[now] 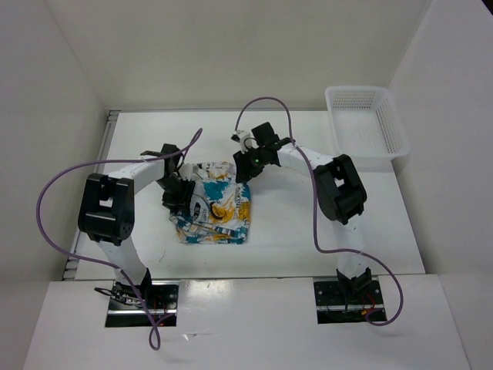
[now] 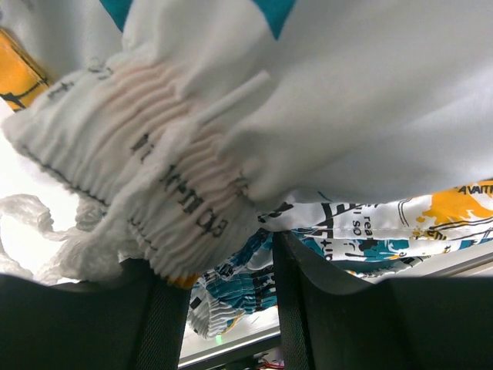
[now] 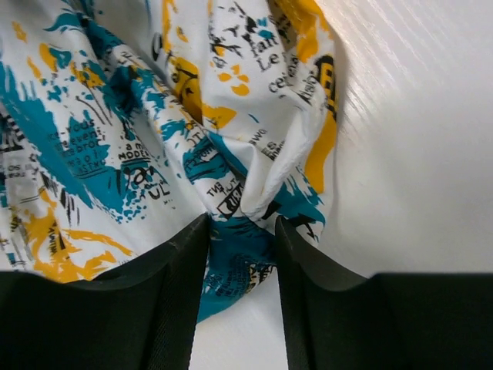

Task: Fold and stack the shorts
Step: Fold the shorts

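Note:
The shorts, white with teal, yellow-orange and black print, lie bunched in the middle of the table. My left gripper is at their left edge. In the left wrist view it is part open at the gathered elastic waistband, which is lifted in front of the camera, with more printed cloth hanging below. My right gripper is at the shorts' far right corner. In the right wrist view it is closing on a pinched fold of the shorts, close above the table.
A white plastic mesh basket stands at the back right corner, apart from the shorts. White walls close in the table on the left, back and right. Purple cables loop over both arms.

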`<state>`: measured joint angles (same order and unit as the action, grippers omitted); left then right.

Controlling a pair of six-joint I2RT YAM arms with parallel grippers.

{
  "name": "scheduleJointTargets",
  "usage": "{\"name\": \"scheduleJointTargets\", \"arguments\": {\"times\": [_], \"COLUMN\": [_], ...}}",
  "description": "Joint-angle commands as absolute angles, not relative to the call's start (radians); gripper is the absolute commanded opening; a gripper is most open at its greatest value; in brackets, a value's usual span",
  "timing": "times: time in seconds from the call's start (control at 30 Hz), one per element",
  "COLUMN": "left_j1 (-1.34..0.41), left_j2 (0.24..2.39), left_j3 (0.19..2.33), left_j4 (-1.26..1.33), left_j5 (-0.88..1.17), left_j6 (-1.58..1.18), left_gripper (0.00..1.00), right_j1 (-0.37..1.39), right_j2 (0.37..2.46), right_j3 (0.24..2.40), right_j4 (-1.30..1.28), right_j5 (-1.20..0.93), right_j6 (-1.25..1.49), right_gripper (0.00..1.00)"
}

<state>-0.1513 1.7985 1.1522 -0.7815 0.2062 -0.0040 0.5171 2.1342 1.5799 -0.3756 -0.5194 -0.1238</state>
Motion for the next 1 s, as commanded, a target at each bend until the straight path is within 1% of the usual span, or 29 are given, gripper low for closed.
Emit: {"name": "scheduleJointTargets", "arguments": {"times": [0.0, 0.03, 0.1, 0.2, 0.3, 0.33, 0.4, 0.57, 0.63, 0.7, 0.77, 0.97], "left_j1": [-0.150, -0.150, -0.150, -0.150, -0.150, -0.150, -0.150, -0.150, -0.150, -0.150, -0.150, -0.150], "left_j2": [1.796, 1.796, 1.796, 1.796, 1.805, 1.805, 1.805, 1.784, 1.784, 1.793, 1.807, 1.841], "left_j3": [1.178, 1.178, 1.178, 1.187, 1.187, 1.187, 1.187, 1.198, 1.210, 1.239, 1.255, 1.282], "left_j4": [-0.779, -0.779, -0.779, -0.779, -0.779, -0.779, -0.779, -0.769, -0.769, -0.758, -0.758, -0.758], "left_j5": [0.201, 0.201, 0.201, 0.201, 0.201, 0.201, 0.201, 0.180, 0.169, 0.169, 0.169, 0.178], "left_j6": [0.000, 0.000, 0.000, 0.000, 0.000, 0.000, 0.000, 0.000, 0.000, 0.000, 0.000, 0.000], "left_gripper": [0.50, 0.50, 0.50, 0.50, 0.50, 0.50, 0.48, 0.37, 0.33, 0.30, 0.30, 0.30], "right_j1": [0.523, 0.523, 0.523, 0.523, 0.532, 0.532, 0.532, 0.483, 0.472, 0.472, 0.462, 0.453], "right_j2": [2.102, 2.082, 2.072, 2.060, 2.091, 2.091, 2.102, 2.121, 2.121, 2.131, 2.131, 2.206], "right_j3": [1.574, 1.550, 1.531, 1.517, 1.529, 1.529, 1.540, 1.559, 1.574, 1.583, 1.592, 1.677], "right_j4": [-0.331, -0.331, -0.319, -0.319, -0.319, -0.319, -0.310, -0.172, -0.144, -0.097, -0.069, -0.094], "right_j5": [-0.595, -0.615, -0.649, -0.660, -0.649, -0.634, -0.608, -0.588, -0.527, -0.395, -0.318, -0.221], "right_j6": [-0.130, -0.141, -0.141, -0.152, -0.152, -0.143, -0.112, 0.064, 0.127, 0.194, 0.239, 0.334], "right_gripper": [0.47, 0.50, 0.50, 0.43, 0.20, 0.06, 0.00, 0.00, 0.00, 0.00, 0.00, 0.00]}}
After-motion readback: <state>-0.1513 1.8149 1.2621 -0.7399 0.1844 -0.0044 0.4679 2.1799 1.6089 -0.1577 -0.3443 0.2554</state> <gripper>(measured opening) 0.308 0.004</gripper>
